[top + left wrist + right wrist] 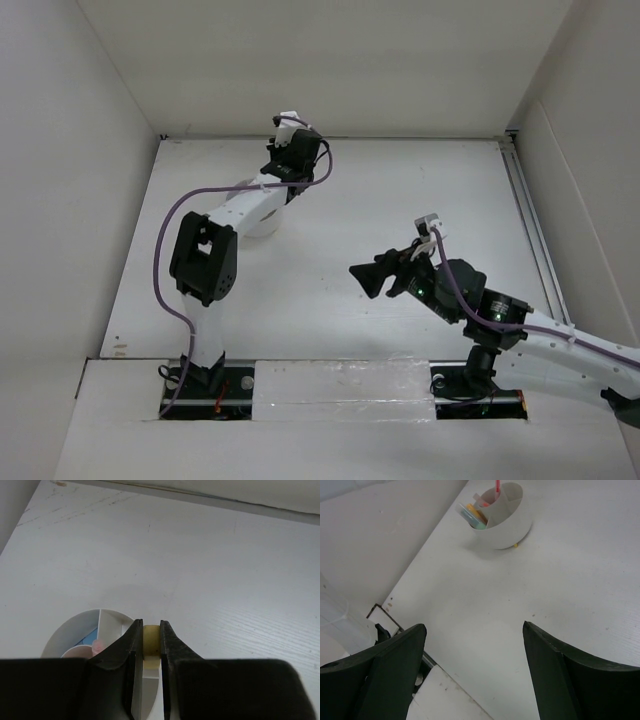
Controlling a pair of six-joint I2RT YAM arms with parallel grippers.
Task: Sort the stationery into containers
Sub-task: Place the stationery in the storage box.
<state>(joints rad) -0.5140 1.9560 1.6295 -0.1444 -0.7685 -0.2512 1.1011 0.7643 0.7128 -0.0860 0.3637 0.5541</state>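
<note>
The white divided cup (509,529) stands at the back left of the table, half hidden under my left arm in the top view (262,228). It holds a pink pen (497,487) and orange and green highlighters (476,515). My left gripper (151,626) hangs just over the cup's rim (75,625), shut on a thin yellow piece. A blue piece (87,639) and a pink tip (99,645) show inside a compartment. My right gripper (474,626) is open and holds nothing, above the bare table at mid-right (368,278).
A tiny yellow bit (515,545) lies on the table against the cup's base. White walls close in the table at the back and both sides. A metal rail (525,210) runs along the right edge. The arm bases sit at the near edge.
</note>
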